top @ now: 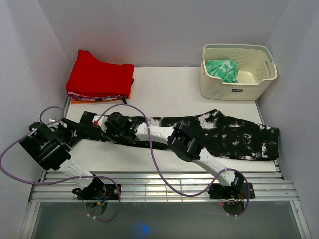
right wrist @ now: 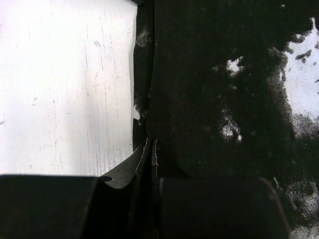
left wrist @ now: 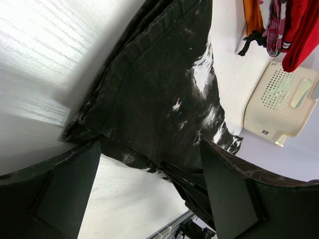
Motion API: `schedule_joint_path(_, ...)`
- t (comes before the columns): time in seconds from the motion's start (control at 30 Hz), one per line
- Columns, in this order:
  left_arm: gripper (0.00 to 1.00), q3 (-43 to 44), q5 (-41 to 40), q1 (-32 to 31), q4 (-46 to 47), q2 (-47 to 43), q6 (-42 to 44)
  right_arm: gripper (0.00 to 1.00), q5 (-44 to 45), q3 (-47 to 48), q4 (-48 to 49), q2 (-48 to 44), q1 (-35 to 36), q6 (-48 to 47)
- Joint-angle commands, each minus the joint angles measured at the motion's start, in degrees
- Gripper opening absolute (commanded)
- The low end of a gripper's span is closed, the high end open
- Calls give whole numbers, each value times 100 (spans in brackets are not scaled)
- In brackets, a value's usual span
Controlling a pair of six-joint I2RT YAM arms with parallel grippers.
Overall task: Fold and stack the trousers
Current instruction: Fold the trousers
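The trousers (top: pixel 229 134), black with white splatter, lie stretched across the table from left to right. My right arm reaches left over them. The right gripper (top: pixel 110 130) is near their left end, and in the right wrist view it (right wrist: pixel 152 149) is shut on the edge of the trousers (right wrist: pixel 224 74), next to bare table. My left gripper (top: pixel 79 130) is at the trousers' left end. In the left wrist view it (left wrist: pixel 149 194) is open wide, with the trousers (left wrist: pixel 164 89) just ahead of the fingers and nothing held.
A stack of folded clothes with a red garment (top: pixel 99 77) on top sits at the back left, also in the left wrist view (left wrist: pixel 299 30). A cream basket (top: pixel 234 92) with a green patterned cloth (top: pixel 223 69) stands at the back right. White walls enclose the table.
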Motion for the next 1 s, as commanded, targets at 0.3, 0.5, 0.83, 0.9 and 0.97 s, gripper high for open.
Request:
schedule_joint_path(0.3, 93, 22, -873, 178, 182, 61, 70, 8, -133, -294, 427, -715, 117, 82)
schedule_joint_path(0.5, 93, 57, -882, 178, 191, 44, 78, 8, -185, -391, 384, -794, 126, 82)
schedule_joint_path(0.83, 93, 84, -908, 187, 200, 35, 69, 8, -220, -655, 436, -935, 117, 81)
schedule_joint_path(0.9, 93, 92, -891, 187, 191, 43, 69, 8, -291, -655, 436, -917, 117, 99)
schedule_joint_path(0.97, 94, 101, -847, 187, 200, 43, 52, 8, -343, -585, 393, -812, 117, 134)
